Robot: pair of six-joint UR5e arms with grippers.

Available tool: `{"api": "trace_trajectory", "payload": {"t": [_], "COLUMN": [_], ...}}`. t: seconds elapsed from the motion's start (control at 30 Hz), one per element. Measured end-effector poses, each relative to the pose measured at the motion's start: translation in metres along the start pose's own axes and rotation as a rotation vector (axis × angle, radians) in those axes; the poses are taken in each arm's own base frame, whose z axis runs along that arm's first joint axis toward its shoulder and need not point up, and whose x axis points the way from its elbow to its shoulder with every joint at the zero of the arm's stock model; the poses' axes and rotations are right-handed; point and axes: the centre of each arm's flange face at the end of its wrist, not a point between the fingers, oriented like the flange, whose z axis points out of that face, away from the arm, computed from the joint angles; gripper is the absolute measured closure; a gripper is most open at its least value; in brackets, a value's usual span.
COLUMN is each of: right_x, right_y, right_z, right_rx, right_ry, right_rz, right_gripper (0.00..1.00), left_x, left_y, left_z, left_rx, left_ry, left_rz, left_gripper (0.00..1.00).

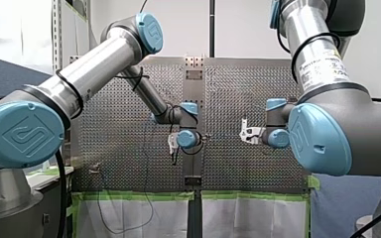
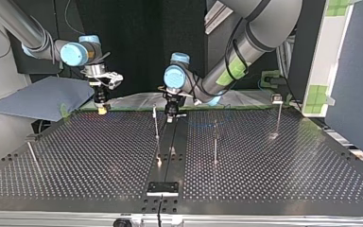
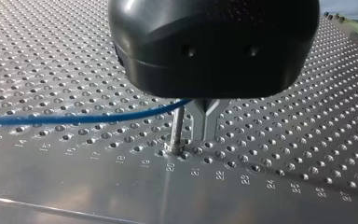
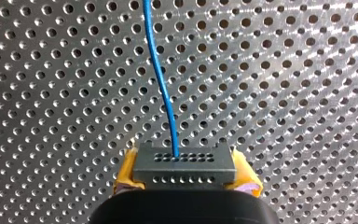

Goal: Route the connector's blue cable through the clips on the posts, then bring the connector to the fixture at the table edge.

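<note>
My right hand (image 2: 102, 109) pinches the grey hole-dotted rectangular connector (image 4: 185, 163) between yellow pads (image 4: 127, 171) at the top view's 10 o'clock, while my left hand (image 3: 208, 123) pinches its thin blue cable (image 3: 74, 119) beside 1 slim metal post (image 3: 177, 128).

Front cam faces top cam across surface (image 2: 274, 179); wrist cams tight behind left pincer (image 3: 206, 126), right pincer (image 4: 186, 170) w/ connector (image 4: 161, 167); both see blue cable (image 3: 74, 118).

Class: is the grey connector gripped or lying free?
Gripped: grey perforated connector block clamped between my right gripper's yellow pads, thin blue cable leaving it.
</note>
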Motion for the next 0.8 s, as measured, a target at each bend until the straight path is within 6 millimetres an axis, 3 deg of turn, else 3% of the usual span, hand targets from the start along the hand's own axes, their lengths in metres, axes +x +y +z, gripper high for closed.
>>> {"api": "trace_trajectory", "payload": {"t": [0.7, 0.77, 0.8], "right_x": [-0.0005, -0.0009, -0.0009], "right_y": [0.0066, 0.0055, 0.0049], "right_z": [0.0013, 0.0012, 0.0013], "right_rx": [-0.007, -0.005, -0.004], "right_ry": [-0.001, -0.001, -0.001], "right_rz": [0.001, 0.001, 0.001], "right_gripper": [0.93, 0.93, 0.93], "left_x": [-0.0018, -0.0012, -0.0008], "left_y": [-0.0012, -0.0008, -0.0008], "left_z": [0.0000, -0.0003, -0.0004], "left_rx": [0.007, 0.013, 0.018], "left_ry": [0.020, 0.027, 0.031], "left_rz": [0.038, 0.047, 0.052], "left_gripper": [0.98, 0.85, 0.85]}}
